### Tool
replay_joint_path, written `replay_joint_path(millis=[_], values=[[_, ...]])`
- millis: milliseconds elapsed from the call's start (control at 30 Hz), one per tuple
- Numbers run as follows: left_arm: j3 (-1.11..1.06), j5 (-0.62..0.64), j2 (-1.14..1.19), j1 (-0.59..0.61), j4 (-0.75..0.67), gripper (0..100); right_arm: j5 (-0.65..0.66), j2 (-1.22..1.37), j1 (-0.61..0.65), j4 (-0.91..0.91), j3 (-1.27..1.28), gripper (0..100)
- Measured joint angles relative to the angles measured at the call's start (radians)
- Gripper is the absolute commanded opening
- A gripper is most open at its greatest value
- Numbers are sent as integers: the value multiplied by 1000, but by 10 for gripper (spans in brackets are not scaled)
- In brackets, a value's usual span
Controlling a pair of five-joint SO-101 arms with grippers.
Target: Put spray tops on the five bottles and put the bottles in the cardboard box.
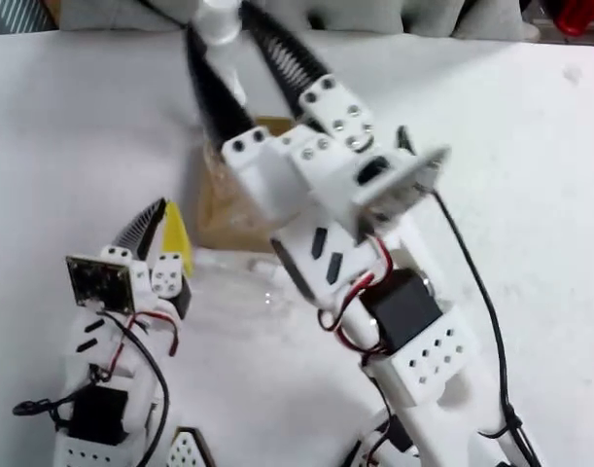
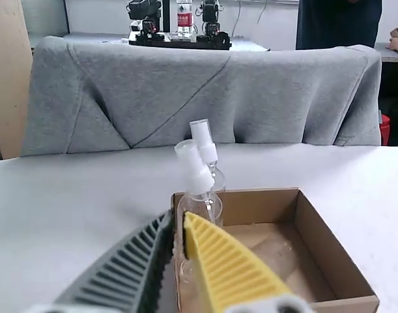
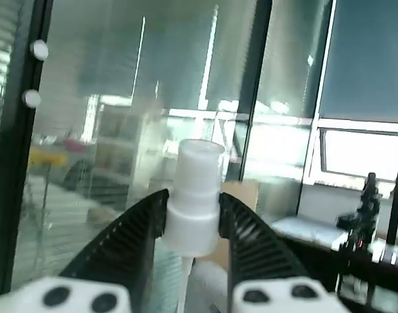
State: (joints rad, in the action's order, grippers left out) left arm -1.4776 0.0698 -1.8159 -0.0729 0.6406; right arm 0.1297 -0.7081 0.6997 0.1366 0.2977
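High view: right gripper [image 1: 222,37] was raised over the far part of the bench [image 1: 530,146], black jaws clamped on a white spray top [image 1: 217,15]. The right arm's body crossed the middle of the bench and covered part of the cardboard box [image 1: 224,209], which sat about mid-bench. Left gripper [image 1: 163,206] sat toward the near left corner, just beside the box's left side. Its grey and yellow jaws were together, with nothing between them.

Left wrist view: left gripper [image 2: 176,220] pointed at the box, jaws side by side and meeting at the tips, nothing held. The cardboard box [image 2: 329,261] was open on top, flat on the bench [image 2: 68,195]. Two clear bottles stood upright at the box corner just past the jaw tips, each with a white spray top on: front bottle [image 2: 197,192], back bottle [image 2: 210,163]. The front one looked inside the rim; couldn't tell for the back one. Something clear lay on the box floor, too vague to name. A grey fabric cover [image 2: 185,91] ran along the far edge of the bench.

Right wrist view: right gripper [image 3: 193,203] aimed up at room windows [image 3: 355,78]. Jaws were clamped on both sides of the spray top [image 3: 197,173], its thin tube hanging below.
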Motion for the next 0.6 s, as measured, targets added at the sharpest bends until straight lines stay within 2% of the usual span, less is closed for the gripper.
replay_joint_path(millis=[267, 600], values=[[-166, 0, 0, -2, -235, 20, 0, -3, 6, 25, 0, 15], [-176, 0, 0, -2, -269, 20, 0, 3, 25, 92, 0, 15]])
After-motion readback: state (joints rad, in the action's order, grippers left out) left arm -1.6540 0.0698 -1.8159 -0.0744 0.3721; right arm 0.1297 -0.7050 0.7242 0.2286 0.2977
